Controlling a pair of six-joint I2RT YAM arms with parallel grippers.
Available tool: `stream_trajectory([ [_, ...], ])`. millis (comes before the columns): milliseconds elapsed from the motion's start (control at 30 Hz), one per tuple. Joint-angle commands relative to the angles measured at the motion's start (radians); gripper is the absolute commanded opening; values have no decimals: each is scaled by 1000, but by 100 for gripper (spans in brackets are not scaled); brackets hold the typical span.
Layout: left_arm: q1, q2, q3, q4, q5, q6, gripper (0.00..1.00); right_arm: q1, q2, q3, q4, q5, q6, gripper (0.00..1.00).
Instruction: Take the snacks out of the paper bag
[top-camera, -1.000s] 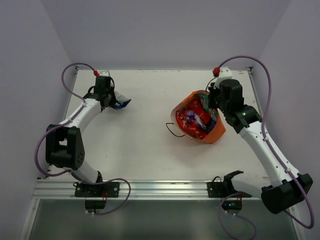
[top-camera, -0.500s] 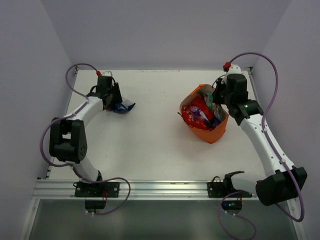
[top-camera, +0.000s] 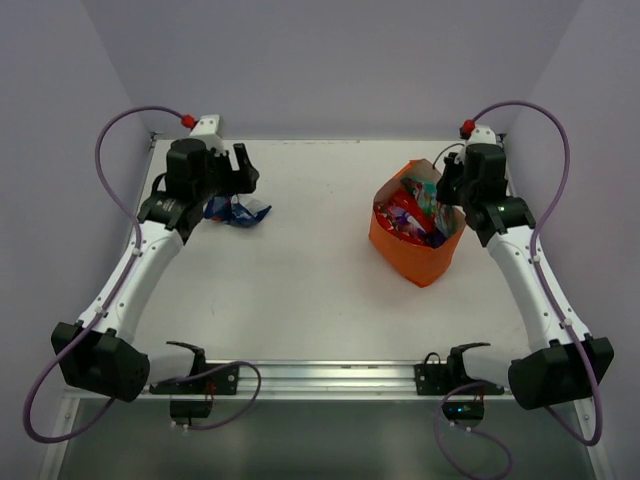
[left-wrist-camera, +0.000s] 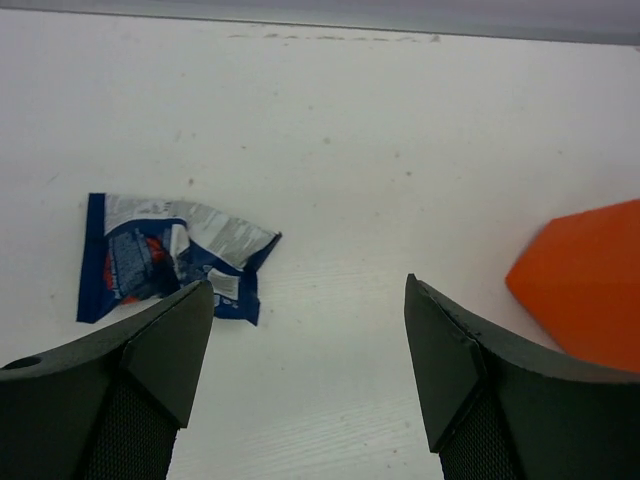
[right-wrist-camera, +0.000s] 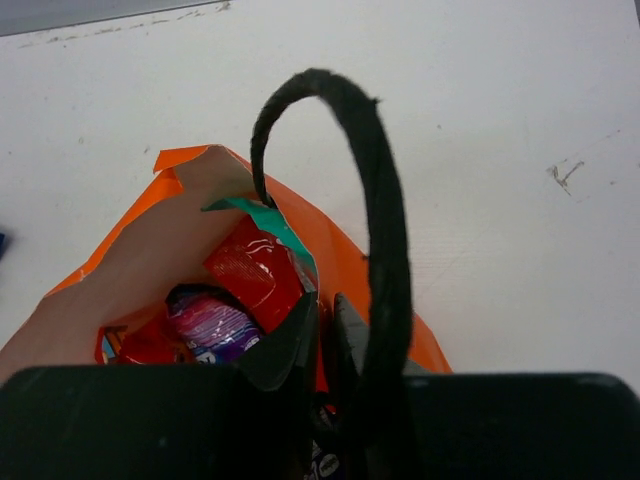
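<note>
The orange paper bag (top-camera: 410, 255) stands upright at the right of the table. My right gripper (top-camera: 449, 196) is shut on its far rim. In the right wrist view the bag's wall (right-wrist-camera: 345, 255) is pinched between the two closed fingers of that gripper (right-wrist-camera: 322, 315). Inside lie a red packet (right-wrist-camera: 255, 275), a purple one (right-wrist-camera: 212, 325) and a teal one (right-wrist-camera: 262, 212). A blue snack packet (top-camera: 238, 211) lies flat on the table at the left. My left gripper (top-camera: 236, 168) hovers just beyond it, open and empty (left-wrist-camera: 308, 290), with the packet (left-wrist-camera: 165, 258) beside its left finger.
A dark cord handle (right-wrist-camera: 385, 200) loops up in front of the right wrist camera. A corner of the bag (left-wrist-camera: 585, 290) shows at the right of the left wrist view. Greyish lavender walls close the table at the back and sides.
My left gripper opened, let go of the blue packet and lifted away. My right gripper pulled the bag from lying tilted to standing upright and shifted it right.
</note>
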Motion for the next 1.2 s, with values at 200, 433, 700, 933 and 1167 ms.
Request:
stream_trajectory([
  [200,-174,-18,110,-67,124,31,80,3,-22,58,-8,-51,-47,0],
  [433,-309,-21,204,-77,160,21,80,15,-86,67,10,-166,-67,0],
  [700,-548,76,291,-43,91,92,76,96,-117,93,-5,-230,-139,0],
  [933,-771,174,279,78,54,367,76,157,-114,113,-24,-237,-193,0],
  [1167,-785,147,68,357,143,768,79,177,-108,113,-30,-250,-207,0],
])
